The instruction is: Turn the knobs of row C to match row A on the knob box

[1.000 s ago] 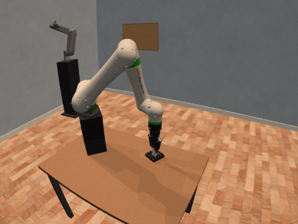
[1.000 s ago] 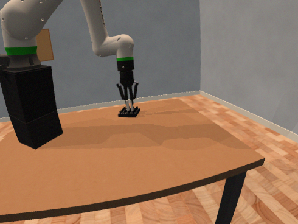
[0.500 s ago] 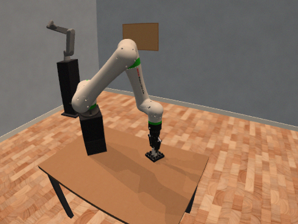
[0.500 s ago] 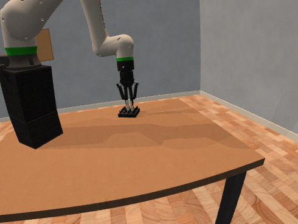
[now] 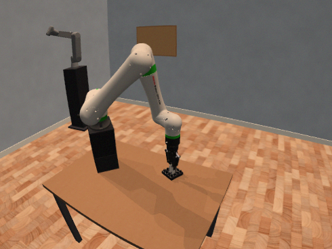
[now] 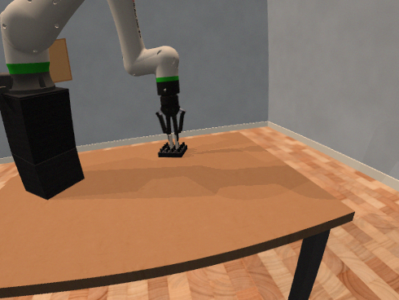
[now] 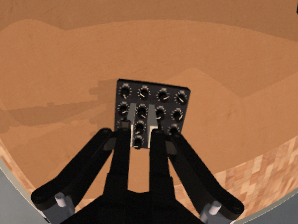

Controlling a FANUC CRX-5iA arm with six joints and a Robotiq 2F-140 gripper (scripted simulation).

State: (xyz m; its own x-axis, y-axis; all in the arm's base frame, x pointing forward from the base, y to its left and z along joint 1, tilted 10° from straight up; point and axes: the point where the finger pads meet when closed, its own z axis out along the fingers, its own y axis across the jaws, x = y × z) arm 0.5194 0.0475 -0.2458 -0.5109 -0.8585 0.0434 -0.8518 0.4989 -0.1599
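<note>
The knob box point(image 5: 173, 176) is a small black square with several knobs, standing on the brown table. It also shows in the exterior view point(image 6: 173, 150) and in the wrist view point(image 7: 150, 113). My gripper point(image 7: 141, 112) points straight down over the box, with its fingertips at knob height in the near half of the box; it also shows in the top and exterior views point(image 5: 173, 168) point(image 6: 174, 143). The fingers stand narrowly apart, with a small gap between the pads. I cannot tell whether they touch a knob. The knob lines and printed names are too small to read.
The arm's black pedestal point(image 5: 104, 145) stands on the table's far left part. A second black stand with a grey arm point(image 5: 76, 96) is on the floor by the wall. The table's far edge is close to the box.
</note>
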